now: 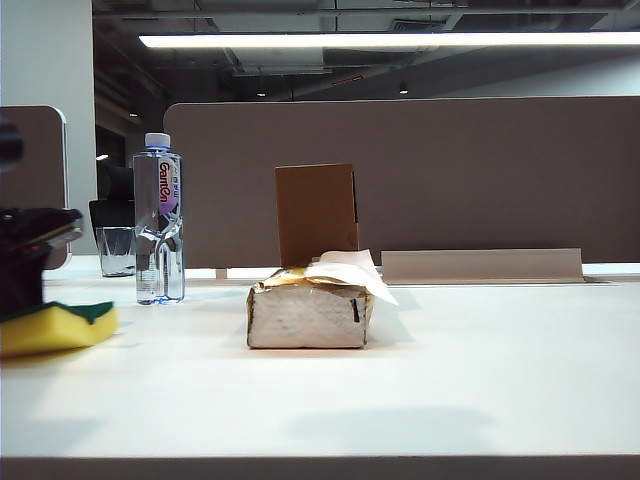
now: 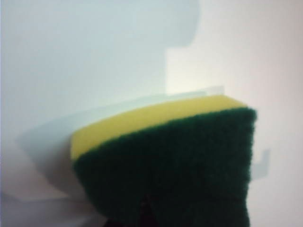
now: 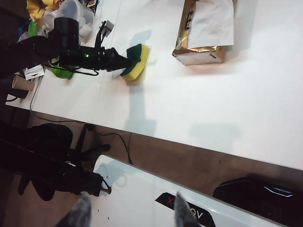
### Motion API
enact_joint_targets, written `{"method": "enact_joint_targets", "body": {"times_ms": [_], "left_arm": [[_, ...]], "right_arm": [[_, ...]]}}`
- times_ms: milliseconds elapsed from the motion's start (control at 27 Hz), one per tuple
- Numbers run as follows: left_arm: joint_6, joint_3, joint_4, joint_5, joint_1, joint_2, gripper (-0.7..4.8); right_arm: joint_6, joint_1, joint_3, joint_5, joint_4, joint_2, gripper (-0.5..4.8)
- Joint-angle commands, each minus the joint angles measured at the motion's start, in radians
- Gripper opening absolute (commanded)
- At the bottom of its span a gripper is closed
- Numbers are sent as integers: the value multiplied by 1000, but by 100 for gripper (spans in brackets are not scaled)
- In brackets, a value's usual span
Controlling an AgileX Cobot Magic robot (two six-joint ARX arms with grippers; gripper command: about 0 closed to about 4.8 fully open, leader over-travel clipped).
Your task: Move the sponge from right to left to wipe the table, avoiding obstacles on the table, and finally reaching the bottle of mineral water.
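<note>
The left gripper (image 3: 118, 63) is seen in the right wrist view pinched on the rectangular yellow foam sponge with its dark green scouring layer (image 3: 135, 61), which is held by its green side. In the exterior view the same sponge (image 1: 55, 326) is found at the far left of the large flat white table (image 1: 450, 370), low over or on the surface; contact cannot be told. The green face of the sponge (image 2: 175, 165) fills the lower middle of the left wrist view.

The right gripper (image 3: 132, 210) is held high above the front edge of the table, its two grey fingers (image 3: 80, 213) spread apart with nothing between them.

Behind the sponge, the tall clear plastic bottle with a white cap and purple-white label (image 1: 159, 218) stands upright, with a short glass cup (image 1: 117, 251) just beside it. Near the middle of the table the silvery-white tissue pack with a gold top (image 1: 310, 308) lies with a white tissue sticking out, and an upright brown cardboard box (image 1: 316, 214) stands behind it.
</note>
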Motion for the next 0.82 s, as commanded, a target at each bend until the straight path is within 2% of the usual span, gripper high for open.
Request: {"method": "enact_joint_targets", "body": {"times_ms": [37,334,557,816], "left_arm": [[-30,85,67,-19,-26,128,-6],[-45,303,54,-24,-32,281,-5],[-48,485,-17,-49,-32,396,-5],[-48,498,-31,-48,-32,401,-5]], "right_arm": [[23,0,7,-5,12,1,228],[26,0,7,-4,20,16,228],[30,0,7,-4,30,26,228],[30,0,7,-5,31,26,228]]}}
